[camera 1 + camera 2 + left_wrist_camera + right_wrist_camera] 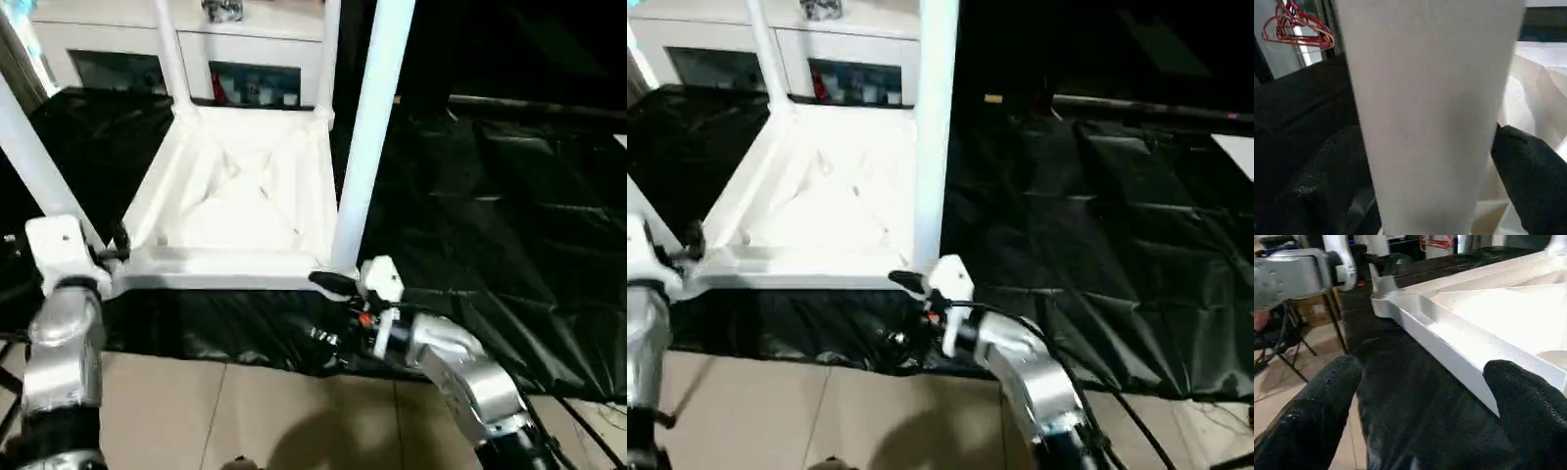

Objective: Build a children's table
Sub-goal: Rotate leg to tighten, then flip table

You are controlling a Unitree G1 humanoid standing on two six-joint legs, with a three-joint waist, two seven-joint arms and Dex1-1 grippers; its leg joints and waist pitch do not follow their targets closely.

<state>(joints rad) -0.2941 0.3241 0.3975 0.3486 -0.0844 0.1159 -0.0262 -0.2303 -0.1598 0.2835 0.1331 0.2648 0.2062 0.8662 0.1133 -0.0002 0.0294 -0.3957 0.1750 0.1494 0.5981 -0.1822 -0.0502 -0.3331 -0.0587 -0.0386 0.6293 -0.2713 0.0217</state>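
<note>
the children's table point(235, 196) lies upside down on the black-covered tabletop point(509, 196), ribbed underside up, its near rim along the tabletop's front edge. four legs stand in the corner sockets: near-right leg point(370, 127), near-left leg point(34, 157), and two far legs at about 12 o'clock, far-left leg point(171, 59) and far-right leg point(328, 54).

your left claw point(1425, 161) stands wide open around the near-left leg; in the left wrist view the leg sits between the two black fingers point(1533, 176) with no gap showing, but nothing is held. your right claw point(1420, 406) is also spread wide and empty, hovering just in front of the near rim, close to the foot of the near-right leg; from the head camera it sits at roughly 5 o'clock of the underside panel point(338, 284).

judgement: the build looks close to finished; seating the legs firmly appears to be what remains, though whether each is fully home cannot be told from here.

recommendation: centre the left claw on the leg before closing, low near the socket, and press straight along the leg's axis. keep the right claw against the rim to brace, since a sideways push could slide the table on the slick black cover.
</note>
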